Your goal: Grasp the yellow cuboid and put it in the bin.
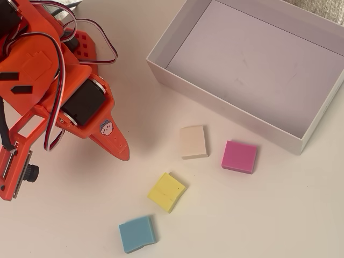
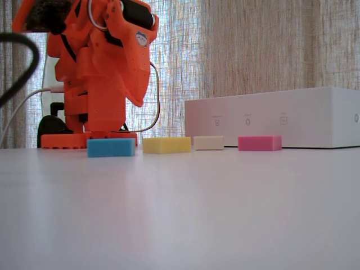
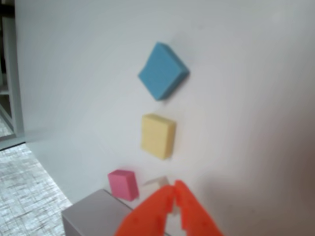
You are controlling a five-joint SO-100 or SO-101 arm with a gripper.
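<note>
Half-hidden cream block (image 3: 156, 184) behind hand (image 3: 174, 192)

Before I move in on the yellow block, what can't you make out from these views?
- Cream block: wrist view, mostly covered by the gripper.
- Bin floor: fixed view, hidden behind its own wall; overhead view cuts off its far right corner.
- Yellow cuboid: groove lost to blur in the wrist view.
</note>
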